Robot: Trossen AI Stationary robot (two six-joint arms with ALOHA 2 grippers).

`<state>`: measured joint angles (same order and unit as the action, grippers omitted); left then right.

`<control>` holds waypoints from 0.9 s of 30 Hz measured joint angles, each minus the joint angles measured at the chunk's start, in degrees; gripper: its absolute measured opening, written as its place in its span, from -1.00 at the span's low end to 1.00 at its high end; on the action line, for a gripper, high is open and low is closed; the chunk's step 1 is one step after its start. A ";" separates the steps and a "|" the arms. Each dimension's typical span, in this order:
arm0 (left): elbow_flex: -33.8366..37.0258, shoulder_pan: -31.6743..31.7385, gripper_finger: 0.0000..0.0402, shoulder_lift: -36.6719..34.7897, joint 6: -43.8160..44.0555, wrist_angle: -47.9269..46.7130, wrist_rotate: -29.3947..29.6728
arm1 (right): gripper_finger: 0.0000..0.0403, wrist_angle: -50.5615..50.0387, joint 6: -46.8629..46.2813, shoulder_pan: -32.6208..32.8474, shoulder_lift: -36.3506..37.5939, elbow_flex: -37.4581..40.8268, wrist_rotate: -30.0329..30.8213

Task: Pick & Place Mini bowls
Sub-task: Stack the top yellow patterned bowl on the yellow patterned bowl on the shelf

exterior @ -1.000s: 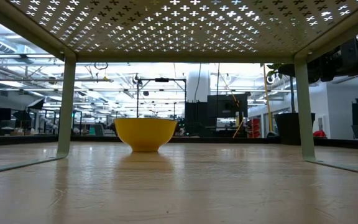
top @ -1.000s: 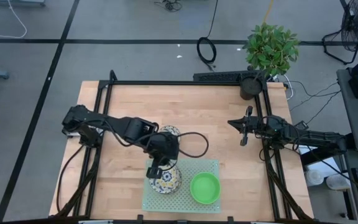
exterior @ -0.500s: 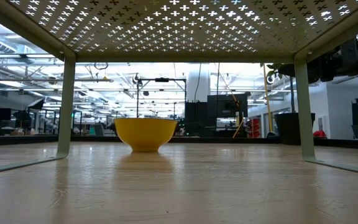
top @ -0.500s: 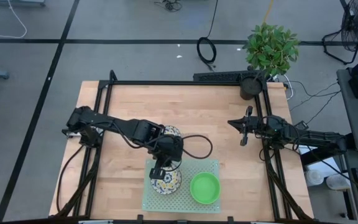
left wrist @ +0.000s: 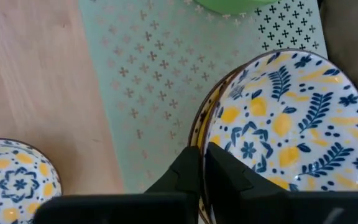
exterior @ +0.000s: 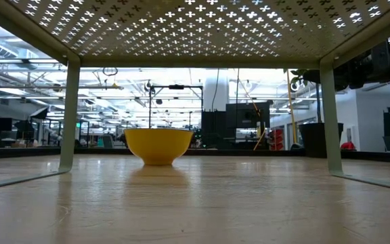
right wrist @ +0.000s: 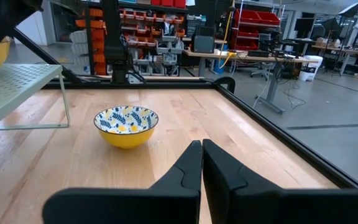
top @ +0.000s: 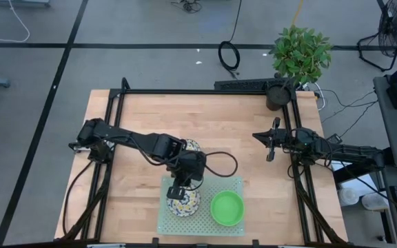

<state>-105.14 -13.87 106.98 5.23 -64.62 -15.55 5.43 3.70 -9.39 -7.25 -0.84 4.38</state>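
Note:
A white bowl with blue-and-yellow flowers (top: 183,201) sits over the left part of the pale-green perforated mat (top: 230,184), which in the low view is a raised rack on legs (exterior: 68,115). My left gripper (top: 177,190) (left wrist: 204,152) is shut on this bowl's rim. A plain green bowl (top: 227,208) rests on the mat beside it. A second floral bowl (top: 193,145) (right wrist: 125,124) stands on the wood, partly under my left arm. My right gripper (top: 257,136) (right wrist: 201,144) waits shut near the table's right edge. My left gripper pinches the floral bowl's rim (left wrist: 205,127) on the side toward the table's far edge. One finger (left wrist: 224,171) is inside the bowl and the other (left wrist: 188,171) outside, coming from above. The bowl stays upright; whether it rests on the mat I cannot tell.
A potted plant (top: 279,96) stands at the far right corner. A black frame (top: 205,91) runs round the table. Bare wood lies between the mat and my right arm, and along the far half of the table.
My left arm has reached a little farther toward the table's right and near edge, its wrist moving over the mat. Its gripper stays shut on the floral bowl, which has kept about the same place.

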 joint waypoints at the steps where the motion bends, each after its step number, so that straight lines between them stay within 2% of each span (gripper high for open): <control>1: 0.00 0.05 -0.93 0.00 0.05 0.14 -0.09 | -1.00 0.00 0.00 0.00 0.00 0.02 0.01; 5: 0.00 0.35 -0.93 0.00 1.12 0.35 0.22 | -1.00 0.01 0.00 -0.01 -0.02 0.01 0.00; 12: 0.02 0.40 -0.50 0.00 2.42 0.29 0.37 | -1.00 0.00 0.00 0.00 -0.01 0.00 0.00; 17: 0.02 0.40 -0.29 0.00 3.86 0.24 0.61 | -1.00 0.00 0.00 -0.01 -0.02 0.01 0.01; 27: 0.02 0.63 -0.10 -0.38 4.38 0.13 0.59 | -1.00 0.00 0.00 0.00 0.00 0.00 0.00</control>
<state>-105.12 -13.24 106.60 9.61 -64.49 -14.96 5.43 3.70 -9.39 -7.25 -0.84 4.39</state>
